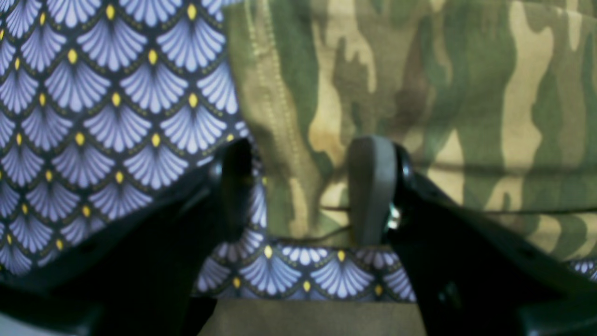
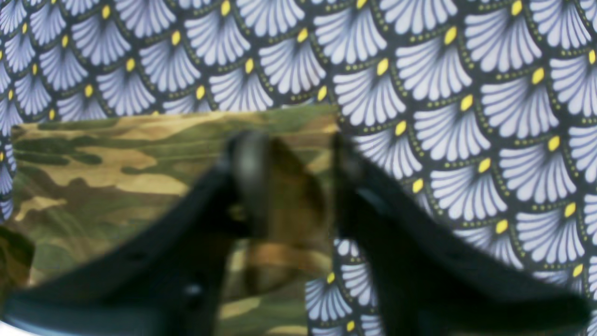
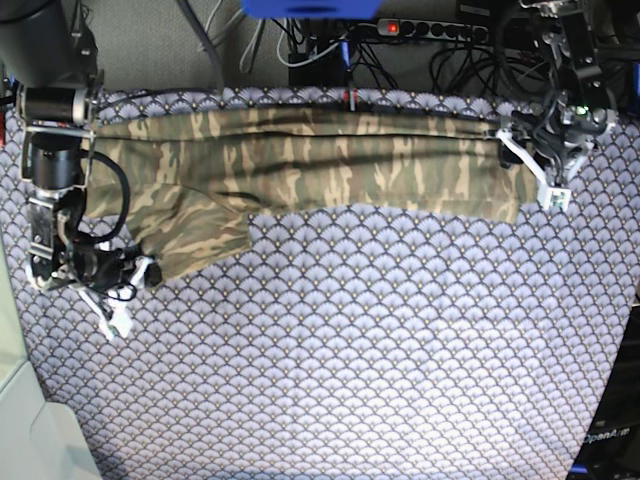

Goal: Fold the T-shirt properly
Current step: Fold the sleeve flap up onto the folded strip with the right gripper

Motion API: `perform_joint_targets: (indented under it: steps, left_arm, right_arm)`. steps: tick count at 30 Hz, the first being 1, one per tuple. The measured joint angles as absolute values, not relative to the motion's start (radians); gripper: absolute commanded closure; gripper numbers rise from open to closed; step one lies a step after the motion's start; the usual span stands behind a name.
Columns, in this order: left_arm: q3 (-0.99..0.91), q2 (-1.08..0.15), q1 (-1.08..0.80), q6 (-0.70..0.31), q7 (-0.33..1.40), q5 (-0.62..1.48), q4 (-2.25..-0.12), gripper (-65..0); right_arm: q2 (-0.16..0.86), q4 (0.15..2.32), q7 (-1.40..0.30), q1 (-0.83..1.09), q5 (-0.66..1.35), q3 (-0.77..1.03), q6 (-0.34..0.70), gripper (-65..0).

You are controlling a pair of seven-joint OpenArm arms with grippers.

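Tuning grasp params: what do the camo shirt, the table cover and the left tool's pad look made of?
T-shirt: soft woven or knit cloth, matte; stitched hem line and creases show.
Fan-scale cloth: printed fabric, matte, lying flat; weave too blurred to tell.
Left tool finger pad: grey, smooth, dull, likely rubber or soft plastic on black hard plastic.

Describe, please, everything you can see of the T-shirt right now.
The T-shirt is soft camouflage cloth in olive, tan, cream and brown. It lies as a long band across the far side of the patterned cloth, one sleeve sticking out toward the front. The left gripper straddles a stitched corner; the right gripper is at the sleeve's corner.
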State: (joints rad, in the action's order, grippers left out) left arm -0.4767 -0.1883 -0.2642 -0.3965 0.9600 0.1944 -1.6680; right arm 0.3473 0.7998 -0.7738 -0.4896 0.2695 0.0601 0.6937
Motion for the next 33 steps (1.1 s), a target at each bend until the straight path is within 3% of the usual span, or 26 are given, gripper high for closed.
perform_joint_targets:
  steps: [4, 9, 17, 22, 33]
  left_arm:
    - [-0.477, -0.188, -0.262, -0.397, 0.96, 0.194, -1.668, -32.5]
    - [-0.476, -0.192, -0.262, -0.397, 0.96, 0.196, -1.663, -32.5]
    - [-0.476, -0.196, -0.26, -0.397, 0.96, 0.192, -1.66, -32.5]
    - [-0.476, -0.199, -0.26, -0.397, 0.957, 0.192, -1.661, -32.5]
    - [-0.476, -0.199, -0.26, -0.397, 0.958, 0.192, -1.66, -32.5]
  right_arm:
    - [0.344, 0.803, -0.777, -0.489, 0.27, 0.06, 0.694, -0.8]
    - [0.335, 0.981, -0.878, -0.426, 0.263, 0.061, 0.697, -0.6]
    - [0.332, 1.509, -1.04, -0.259, 0.27, 0.064, 0.695, -0.6]
    - [0.333, 1.733, -1.081, -0.126, 0.268, 0.092, 0.699, -0.4]
    - [0.334, 1.956, -1.082, 0.098, 0.273, 0.353, 0.699, -0.4]
